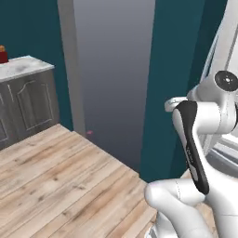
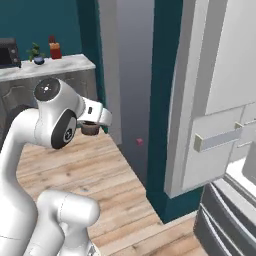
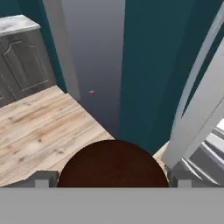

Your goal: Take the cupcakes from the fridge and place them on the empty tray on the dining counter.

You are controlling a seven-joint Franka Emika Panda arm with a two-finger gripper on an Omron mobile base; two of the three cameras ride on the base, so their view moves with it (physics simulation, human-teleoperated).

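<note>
**One cupcake in hand, out of the fridge**

A cupcake [image 3: 113, 164] sits between the two grey finger tips in the hand view, its round brown top bulging up between them. In the right base view the same cupcake [image 2: 90, 128] shows as a small dark lump tucked in the gripper [image 2: 91, 128], held up at about the height of the arm's shoulder joint, well above the wooden floor [image 2: 90, 165]. The jaws stand wide, one on each side of the wrapper, closed on the cake at what looks like its full width.

I would judge it light and soft: the crumb will give under pressure, and a ribbed wrapper offers little stiffness, so a firm squeeze could crush it. The sides of the wrapper, low down, look the right place to hold, as now. Tipping it risks letting it slide out.

Beside the arm stands the fridge [image 2: 220, 100], its grey door open with a long pale handle [image 2: 217, 141]. Beyond the floor are a teal wall [image 1: 186, 69] and grey cabinets under a marble top [image 2: 45, 67].
</note>
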